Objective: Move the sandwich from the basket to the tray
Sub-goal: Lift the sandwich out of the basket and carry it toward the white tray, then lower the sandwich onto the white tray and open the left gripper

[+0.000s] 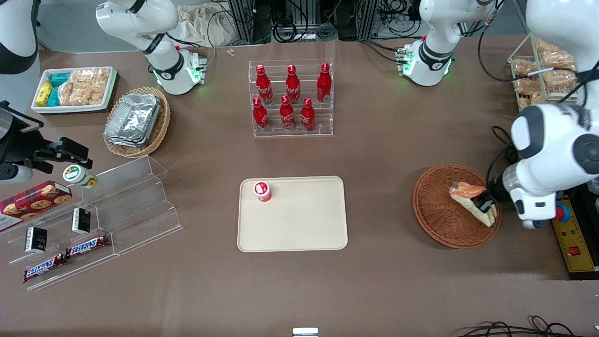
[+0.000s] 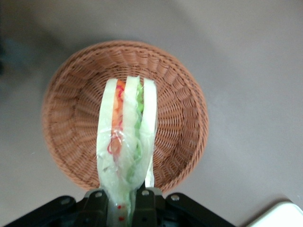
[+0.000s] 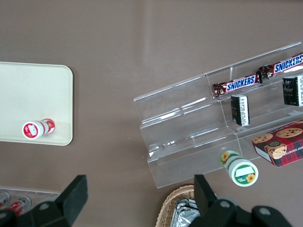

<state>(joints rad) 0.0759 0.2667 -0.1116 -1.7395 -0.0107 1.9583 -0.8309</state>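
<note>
The sandwich (image 1: 472, 202) is a triangular wedge in glossy clear wrap, three white bread slices with an orange-red layer and a green layer between them, seen edge-on in the left wrist view (image 2: 128, 137). In the front view it sits at the right of the frame, over the edge of the basket (image 1: 437, 210) that lies toward the working arm; whether its tip touches the weave I cannot tell. The basket is round and shallow, reddish-brown wicker with a tight ribbed weave and a thick rolled rim (image 2: 71, 94). The gripper (image 1: 483, 203) has its black fingers (image 2: 94, 201) clamped on the wide end of the wedge, one on each side, pinching the wrap, with the white arm reaching in from the frame's right edge. At the lower middle of the front view lies the tray (image 1: 299, 229), flat, smooth beige plastic, rectangular with rounded corners and a low rim, well apart from the basket. A small red-and-white cup (image 1: 262, 190) stands in the tray's upper-left corner. Everything rests on a matte brown table (image 1: 383, 150).
</note>
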